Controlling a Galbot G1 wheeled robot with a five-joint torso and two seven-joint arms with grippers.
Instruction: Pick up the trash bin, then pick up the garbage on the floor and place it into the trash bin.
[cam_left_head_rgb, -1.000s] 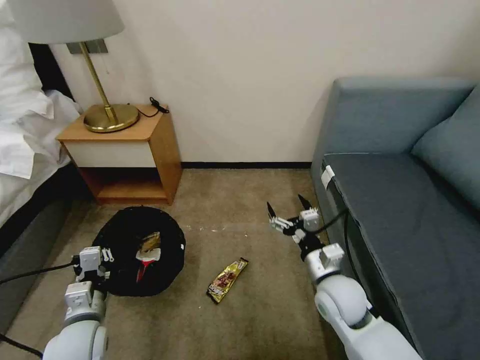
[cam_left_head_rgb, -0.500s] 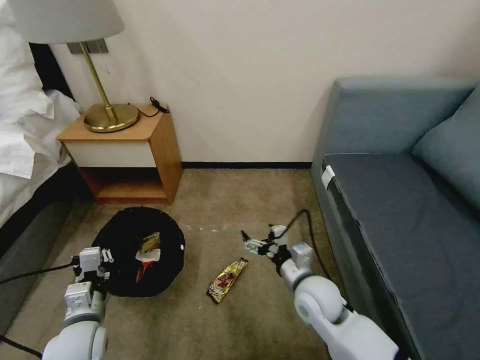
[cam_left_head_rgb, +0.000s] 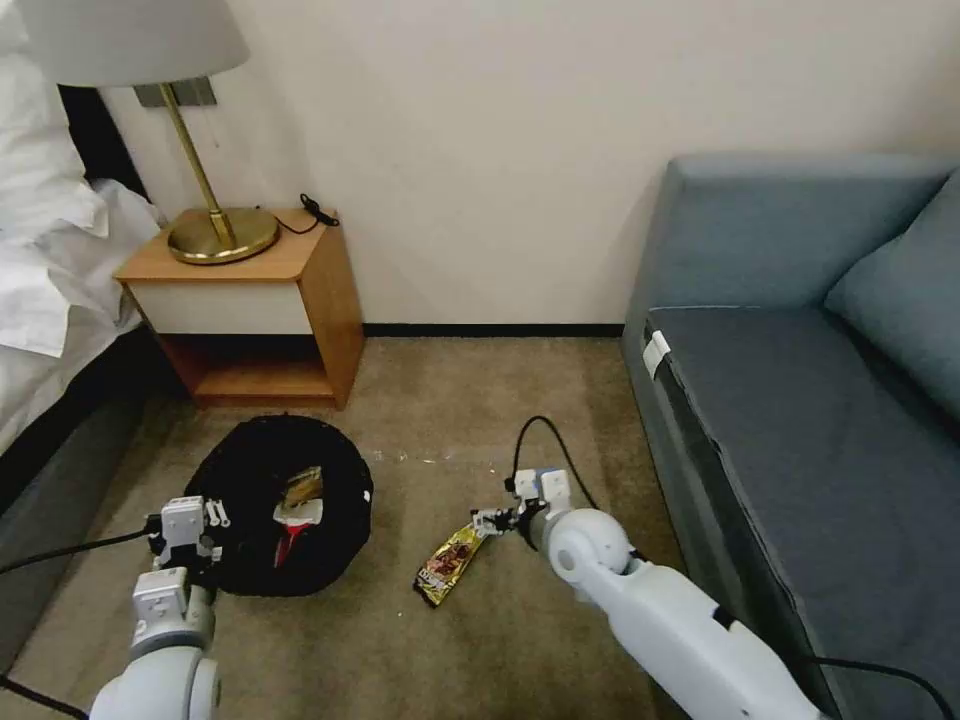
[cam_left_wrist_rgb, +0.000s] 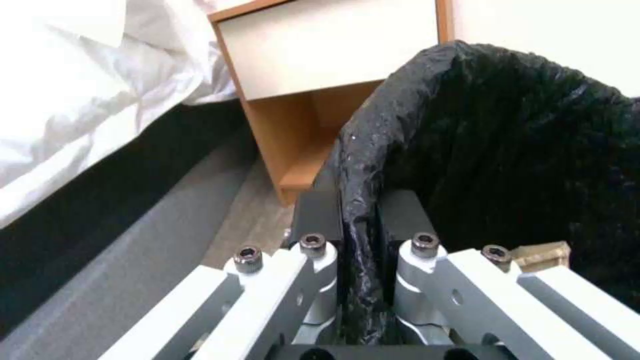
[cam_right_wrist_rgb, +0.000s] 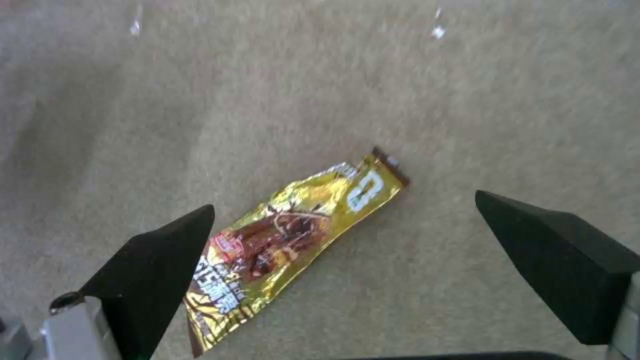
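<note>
Head view, lower left of frame: left pincer (cam_left_head_rgb: 200, 535) sits at the near-left rim of the trash bin (cam_left_head_rgb: 250, 470), which stands on the floor (cam_left_head_rgb: 440, 400) just below the nightstand (cam_left_head_rgb: 300, 280). Left wrist view confirms it — both fingers (cam_left_wrist_rgb: 317, 212) pressed tight together w/ the black liner rim sandwiched between them, so it's clamped on the bin edge. Inside the bin: a brownish scrap and a red-and-white wrapper (cam_left_head_rgb: 292, 518), near center.

Over to the right arm, coming in from lower right of frame. Right pincer (cam_left_head_rgb: 487, 520) is low over the carpet, right at the upper end of the gold-brown snack wrapper (cam_left_head_rgb: 455, 560), center-bottom of the head view, to the right of the bin and apart from it. Right wrist view: fingers (cam_right_wrist_rgb: 157, 270) spread wide, nothing between them but carpet and wrapper; wrapper lies flat on a diagonal, lower end by one fingertip, upper end in the middle of the gap. Can't tell if the tips touch the floor.

Sofa (cam_left_head_rgb: 800, 400) fills the right side of frame, bed (cam_left_head_rgb: 50, 270) at the left edge, lamp (cam_left_head_rgb: 215, 225) on the nightstand.
</note>
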